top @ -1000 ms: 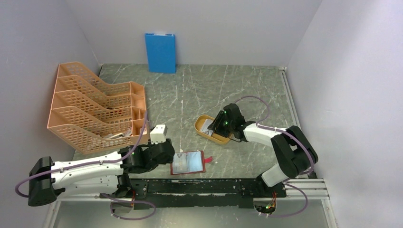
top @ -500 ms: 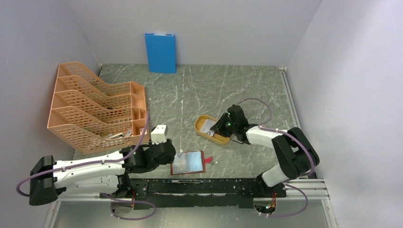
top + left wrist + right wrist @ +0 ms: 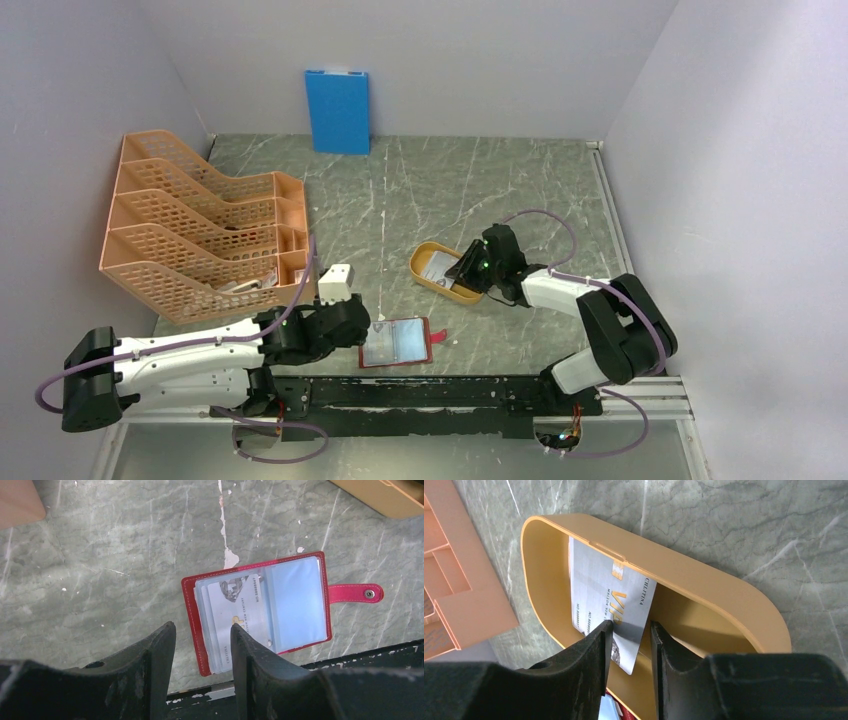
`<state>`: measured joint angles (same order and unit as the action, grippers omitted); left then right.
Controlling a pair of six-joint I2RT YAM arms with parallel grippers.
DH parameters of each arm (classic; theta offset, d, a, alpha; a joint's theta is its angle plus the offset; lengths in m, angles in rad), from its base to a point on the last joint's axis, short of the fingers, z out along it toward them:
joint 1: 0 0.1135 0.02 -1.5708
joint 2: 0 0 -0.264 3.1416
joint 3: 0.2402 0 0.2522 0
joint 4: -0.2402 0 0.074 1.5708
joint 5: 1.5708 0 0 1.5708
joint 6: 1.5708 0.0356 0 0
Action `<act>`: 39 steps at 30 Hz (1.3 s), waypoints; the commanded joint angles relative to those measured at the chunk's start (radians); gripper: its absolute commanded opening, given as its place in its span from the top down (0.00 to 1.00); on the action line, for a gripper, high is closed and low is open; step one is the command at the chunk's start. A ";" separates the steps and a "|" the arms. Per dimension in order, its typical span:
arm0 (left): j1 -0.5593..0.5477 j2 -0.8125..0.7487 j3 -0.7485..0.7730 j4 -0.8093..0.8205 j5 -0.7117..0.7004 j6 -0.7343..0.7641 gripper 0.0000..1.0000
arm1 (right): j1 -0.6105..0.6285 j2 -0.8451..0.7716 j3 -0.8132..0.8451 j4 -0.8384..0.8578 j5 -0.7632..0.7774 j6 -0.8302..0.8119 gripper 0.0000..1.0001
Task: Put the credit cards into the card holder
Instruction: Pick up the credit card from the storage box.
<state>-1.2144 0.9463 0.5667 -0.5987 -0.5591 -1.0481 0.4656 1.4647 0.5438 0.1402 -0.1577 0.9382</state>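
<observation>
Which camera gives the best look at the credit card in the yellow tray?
The right wrist view: the credit card sits close up in the yellow tray, print visible. The top external view shows it as a small pale patch; the left wrist view catches only the tray's corner.

The tray (image 3: 704,587) walls in the right claw (image 3: 629,630); open table (image 3: 372,225) lies toward the file rack (image 3: 200,230).

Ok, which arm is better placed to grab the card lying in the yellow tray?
Right. The right claw is down in the tray with the card between its jaws. The left claw sits over the open red wallet, away from the tray.
</observation>
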 commanded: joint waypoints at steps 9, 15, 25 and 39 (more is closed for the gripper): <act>-0.004 -0.020 -0.021 0.024 0.011 -0.016 0.51 | -0.011 -0.038 -0.015 -0.025 -0.006 -0.002 0.78; -0.004 -0.014 -0.021 0.028 0.009 -0.015 0.51 | -0.012 -0.078 -0.004 -0.045 -0.025 0.006 0.90; -0.004 -0.009 -0.019 0.033 0.014 -0.012 0.51 | -0.012 -0.102 0.004 -0.059 -0.071 0.045 1.00; -0.004 -0.037 -0.010 -0.004 -0.017 -0.022 0.51 | -0.014 -0.182 0.097 -0.212 -0.119 0.207 1.00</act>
<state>-1.2144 0.9272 0.5537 -0.5953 -0.5545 -1.0584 0.4576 1.3132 0.5838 0.0208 -0.2626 1.0996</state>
